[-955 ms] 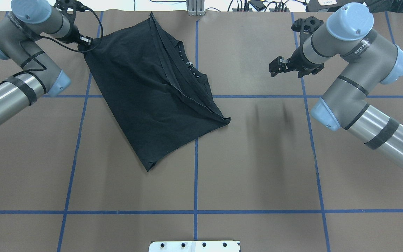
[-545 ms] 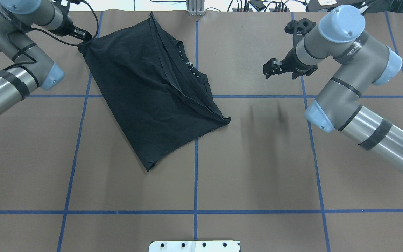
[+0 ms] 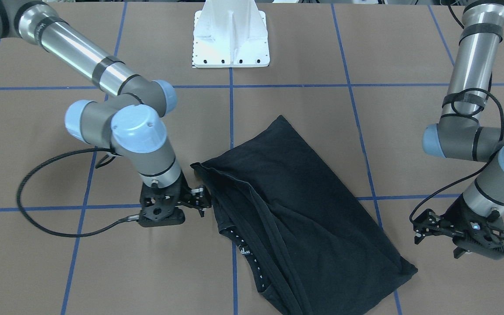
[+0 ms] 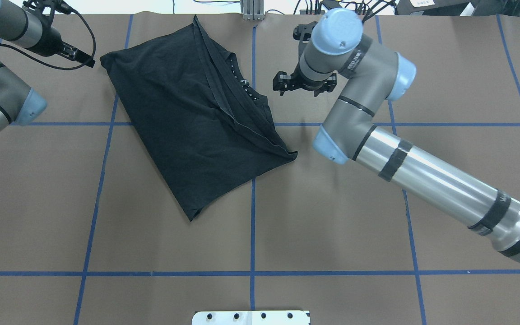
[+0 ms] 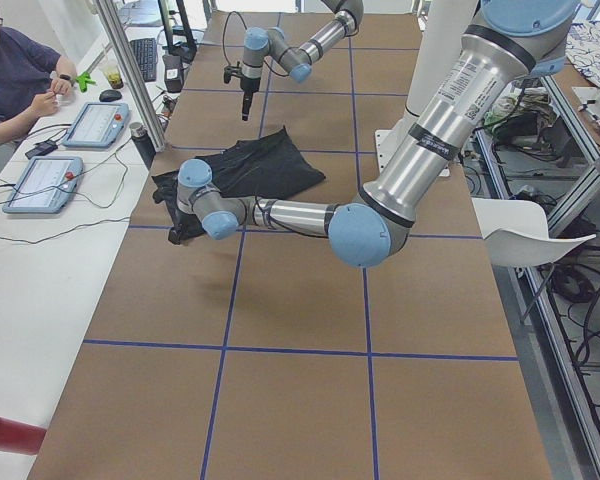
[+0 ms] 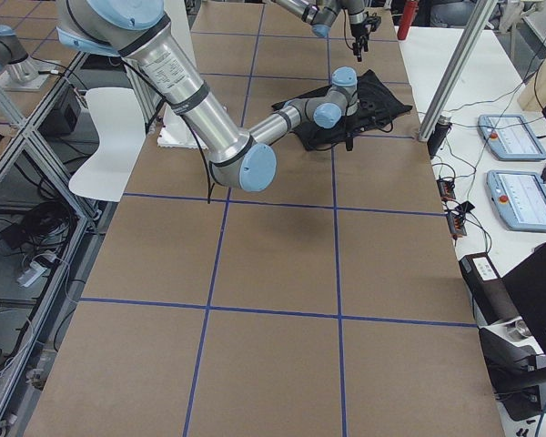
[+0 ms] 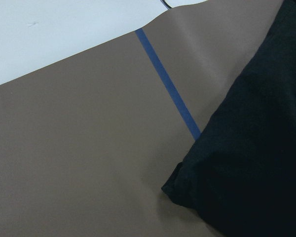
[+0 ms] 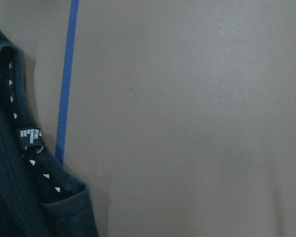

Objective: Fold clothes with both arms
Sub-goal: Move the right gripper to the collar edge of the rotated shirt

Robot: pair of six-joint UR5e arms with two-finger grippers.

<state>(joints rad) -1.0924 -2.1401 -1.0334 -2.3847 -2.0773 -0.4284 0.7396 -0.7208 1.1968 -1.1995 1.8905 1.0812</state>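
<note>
Front-facing: the shirt [image 3: 304,205] lies slantwise on the table [image 3: 37,271], one side laid over the other. The right gripper [image 3: 203,201] hovers just beside the collar edge, jaws apart and empty. The left gripper [image 3: 419,228], likewise spread and empty, is clear of the cloth.

Overhead: a lengthwise fold looks done; crosswise folds seem left.

Left wrist: the corner [image 7: 175,187] shows flat, untouched.

Right wrist: only here the neck label [image 8: 28,138] shows close.
</note>
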